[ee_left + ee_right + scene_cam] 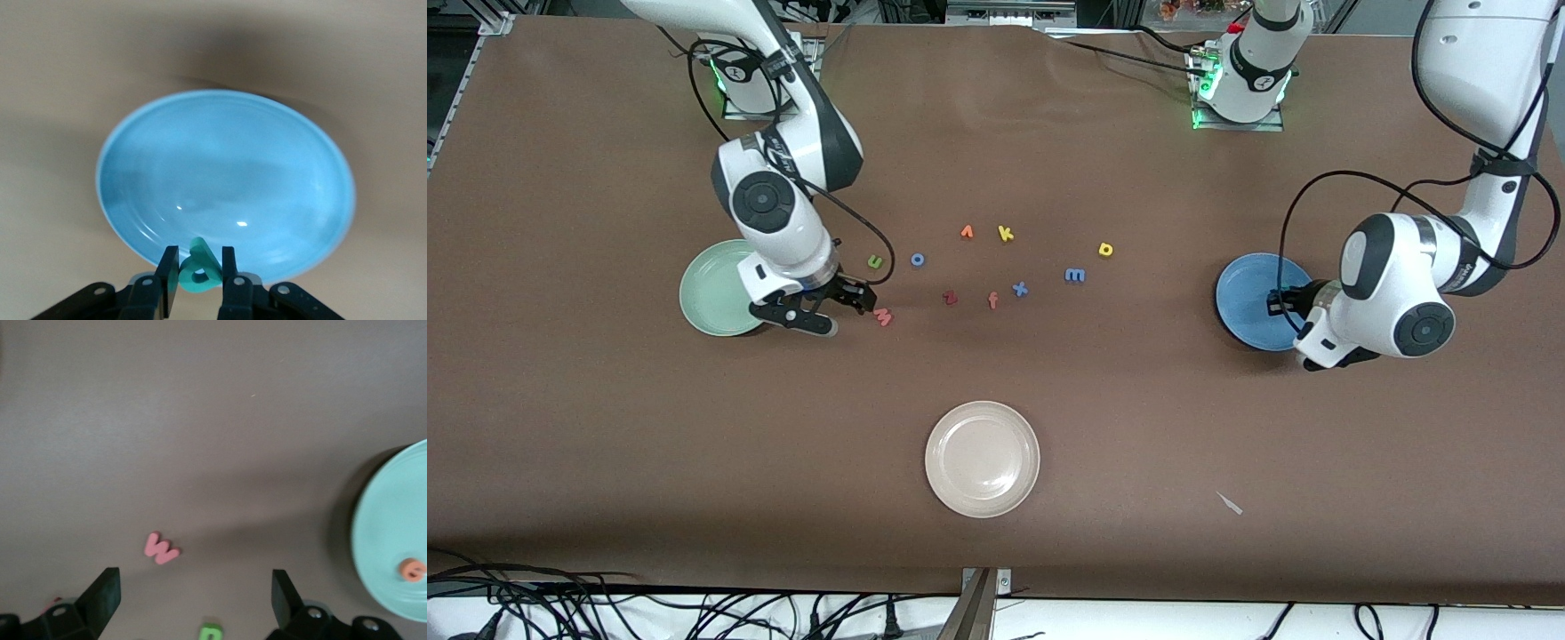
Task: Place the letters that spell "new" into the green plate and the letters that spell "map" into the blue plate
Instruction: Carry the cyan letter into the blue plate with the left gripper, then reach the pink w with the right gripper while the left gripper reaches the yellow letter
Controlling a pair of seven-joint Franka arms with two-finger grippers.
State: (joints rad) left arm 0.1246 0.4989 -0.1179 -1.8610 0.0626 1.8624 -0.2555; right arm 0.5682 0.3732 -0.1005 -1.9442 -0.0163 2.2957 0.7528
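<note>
Left gripper (195,277) pinching the teal p (198,270) over the blue plate (267,133); right gripper (195,597), fingers wide and empty, above the pink w (161,549).

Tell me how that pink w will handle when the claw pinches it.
The pink w looks thin and foamy, so probably light and squashy. Lying flat on the table, it shouldn't roll, though it might skid. The open right claw hovers near it.

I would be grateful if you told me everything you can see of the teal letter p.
The teal p is a small letter of what looks like foam, with a closed loop and a short stem. It is pinched upright between the shut fingers of the left gripper, off the table, over the blue plate. Only the fingers touch it.
</note>
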